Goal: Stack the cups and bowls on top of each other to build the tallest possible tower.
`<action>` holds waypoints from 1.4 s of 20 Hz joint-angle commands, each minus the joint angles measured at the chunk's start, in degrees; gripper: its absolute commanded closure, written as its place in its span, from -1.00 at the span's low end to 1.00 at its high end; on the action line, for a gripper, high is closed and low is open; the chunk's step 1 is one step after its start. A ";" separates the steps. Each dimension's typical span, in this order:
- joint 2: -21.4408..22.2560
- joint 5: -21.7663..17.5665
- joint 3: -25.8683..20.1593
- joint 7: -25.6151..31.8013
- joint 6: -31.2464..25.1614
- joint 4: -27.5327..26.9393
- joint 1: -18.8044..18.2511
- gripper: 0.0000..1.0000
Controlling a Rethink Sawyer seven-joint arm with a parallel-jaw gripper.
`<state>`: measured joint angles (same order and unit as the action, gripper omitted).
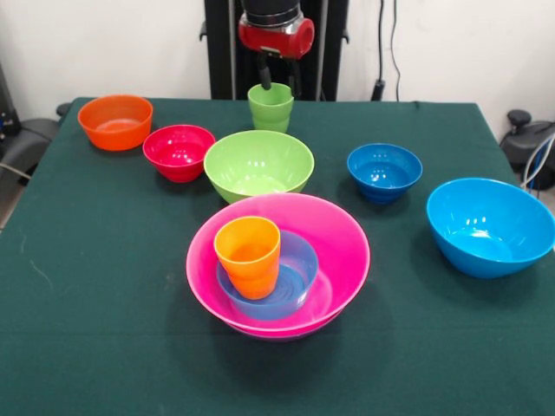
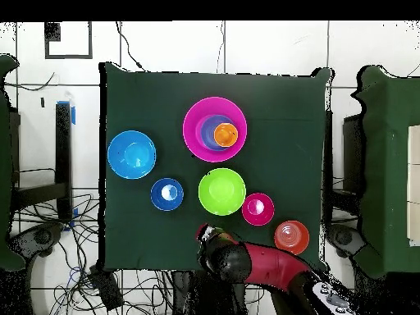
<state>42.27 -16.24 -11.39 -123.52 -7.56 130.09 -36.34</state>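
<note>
- Front view: the gripper hangs low at the table's far edge, near the middle, right over the light green cup. Its dark fingers reach down on either side of the cup's rim – whether they pinch it or merely flank it, I cannot tell.
- The green cup stands upright on the green table, just behind the lime green bowl.
- Along the far left: the orange bowl near the far-left corner, then the red bowl beside it, touching or almost touching the lime one.
- Right of centre sits the dark-blue bowl; toward the right edge, the large sky-blue bowl.
- Centre, nearer the camera – the tower: the pink bowl with a purple rim just showing beneath it, a light-blue bowl inside, and the orange cup standing upright in that, leaning toward its left side.
- Overhead view: the red arm comes in from the bottom edge, and the wrist covers the gripper and green cup.
- The pink bowl sits mid-table toward the top, orange cup off-centre inside.
- Below it lie the lime bowl, red bowl and orange bowl, running diagonally to the bottom-right corner.
- The sky-blue bowl is by the left edge, and the dark-blue bowl is just below it.
</note>
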 commanded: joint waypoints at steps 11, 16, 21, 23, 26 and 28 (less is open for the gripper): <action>-10.06 -1.47 -1.07 -5.93 8.18 -2.69 3.22 -1.00; -11.15 -1.71 -0.46 -5.44 9.11 -3.96 3.27 -1.00; -11.41 -1.97 -0.05 -4.53 9.29 -4.72 3.14 -1.00; -11.15 -3.11 0.75 -4.00 11.23 -5.17 3.62 1.00; -10.34 -3.87 1.95 -4.01 12.83 -5.43 4.41 1.00; -9.24 -3.58 1.92 -3.32 9.91 -5.36 4.35 1.00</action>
<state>33.17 -17.14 -9.87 -123.53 -0.91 129.94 -34.27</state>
